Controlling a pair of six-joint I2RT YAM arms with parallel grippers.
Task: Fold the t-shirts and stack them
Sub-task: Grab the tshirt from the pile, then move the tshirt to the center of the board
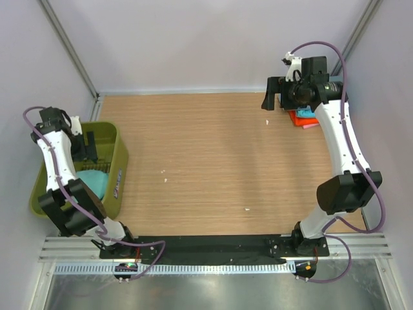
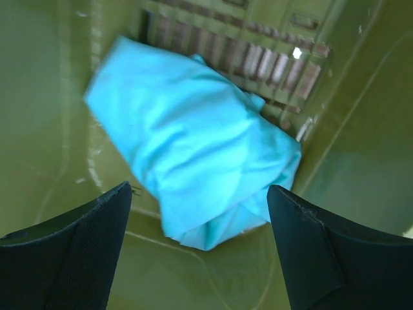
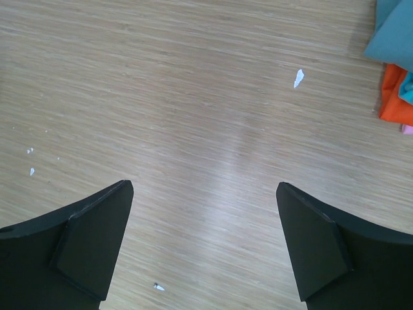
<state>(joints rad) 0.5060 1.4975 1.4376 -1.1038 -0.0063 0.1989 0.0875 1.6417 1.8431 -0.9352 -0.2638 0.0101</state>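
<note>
A crumpled bright cyan t-shirt (image 2: pixel 187 142) lies on the floor of the olive-green basket (image 2: pixel 45 97). My left gripper (image 2: pixel 200 200) hangs open well above the shirt's near end, a finger on either side and neither touching it. From above, the same shirt (image 1: pixel 95 182) shows inside the basket (image 1: pixel 119 161) under the left gripper (image 1: pixel 87 147). At the far right a stack of folded t-shirts (image 1: pixel 303 119) lies on the table; its teal top (image 3: pixel 395 32) and orange-red layer (image 3: pixel 393 97) show. My right gripper (image 3: pixel 205 194) is open over bare wood, left of the stack.
The basket stands at the table's left edge against the wall, its slotted side (image 2: pixel 258 61) beyond the shirt. Small white scraps (image 3: pixel 298 78) dot the wooden tabletop (image 1: pixel 213 161). White walls enclose the table on three sides.
</note>
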